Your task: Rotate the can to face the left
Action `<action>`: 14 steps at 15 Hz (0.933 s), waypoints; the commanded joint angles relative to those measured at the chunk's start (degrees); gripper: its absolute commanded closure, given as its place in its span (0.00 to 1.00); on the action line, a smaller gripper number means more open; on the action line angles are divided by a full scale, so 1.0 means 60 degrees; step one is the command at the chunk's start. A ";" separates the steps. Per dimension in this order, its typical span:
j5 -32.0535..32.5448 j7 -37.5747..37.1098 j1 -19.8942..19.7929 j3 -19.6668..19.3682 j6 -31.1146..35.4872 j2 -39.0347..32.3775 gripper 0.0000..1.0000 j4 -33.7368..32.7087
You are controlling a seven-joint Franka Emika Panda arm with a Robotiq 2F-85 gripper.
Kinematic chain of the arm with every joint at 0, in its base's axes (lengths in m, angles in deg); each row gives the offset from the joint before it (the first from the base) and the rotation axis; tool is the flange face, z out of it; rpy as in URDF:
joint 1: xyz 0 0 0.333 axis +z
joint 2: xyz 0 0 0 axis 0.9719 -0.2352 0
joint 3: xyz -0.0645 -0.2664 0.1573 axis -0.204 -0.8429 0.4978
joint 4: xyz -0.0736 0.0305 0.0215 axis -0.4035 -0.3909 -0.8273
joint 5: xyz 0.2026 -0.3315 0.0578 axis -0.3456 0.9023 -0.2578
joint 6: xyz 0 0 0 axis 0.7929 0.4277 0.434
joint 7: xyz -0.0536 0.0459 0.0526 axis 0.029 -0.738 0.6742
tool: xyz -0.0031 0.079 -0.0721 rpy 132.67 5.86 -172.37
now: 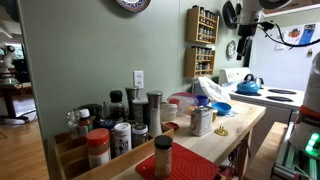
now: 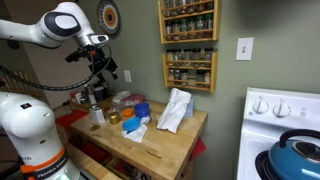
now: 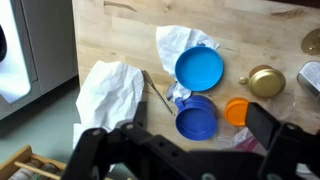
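Tool has jaws wide apart, nothing between them, and hangs high above the bench in the wrist view. Nothing gripped, no contact. The can stands upright on the bench near its edge in an exterior view, below the tool and apart from it; it shows at the right edge in the wrist view. Judgement: task not started. Descent, grasp and the turn to the left are all left to do. The can is a short, smooth, silvery metal cylinder with a pale label patch. Bench is light butcher-block wood with visible grain. Under the tool lie a light-blue bowl, a deeper blue cup, a small orange lid, crumpled white paper, soft and creased, and a round brass-coloured piece.
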 commanded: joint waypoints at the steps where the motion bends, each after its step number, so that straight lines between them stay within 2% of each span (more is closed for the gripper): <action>1: 0.0078 -0.0076 0.0114 -0.0081 -0.0045 -0.0015 0.00 -0.0029; 8: 0.0078 -0.0076 0.0114 -0.0081 -0.0045 -0.0018 0.00 -0.0029; 14: -0.1415 -0.0294 0.1618 0.0836 -0.0595 -0.0353 0.00 -0.0214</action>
